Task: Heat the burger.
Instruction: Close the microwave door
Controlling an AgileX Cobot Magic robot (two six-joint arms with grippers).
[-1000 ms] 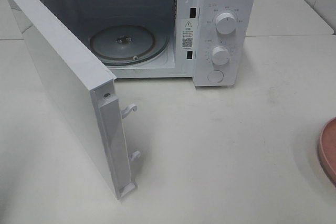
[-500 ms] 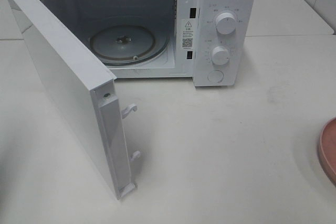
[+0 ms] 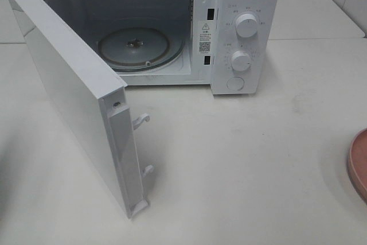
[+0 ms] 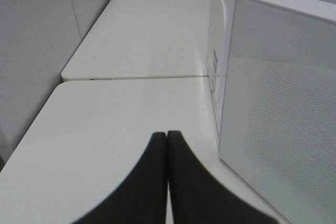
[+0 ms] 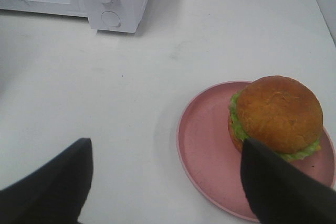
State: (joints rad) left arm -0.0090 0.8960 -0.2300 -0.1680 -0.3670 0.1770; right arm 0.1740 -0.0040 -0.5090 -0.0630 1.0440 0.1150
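Left gripper point(image 4: 167, 136): jaws pressed together on nothing, over the white table point(image 4: 115, 124) beside the open microwave door point(image 4: 278, 103). Right gripper point(image 5: 165, 166): jaws spread wide and empty, hovering to the left of the burger point(image 5: 275, 116), which sits on the pink plate point(image 5: 202, 145). The microwave point(image 3: 243, 4) stands well apart, its glass turntable point(image 3: 135, 47) bare.

Microwave point(image 3: 172, 27) stood at surface point(image 3: 241, 164) rear, door point(image 3: 74, 96) swung open leftward; burger point(image 5: 276, 116) sat on plate point(image 5: 210, 150), far right.
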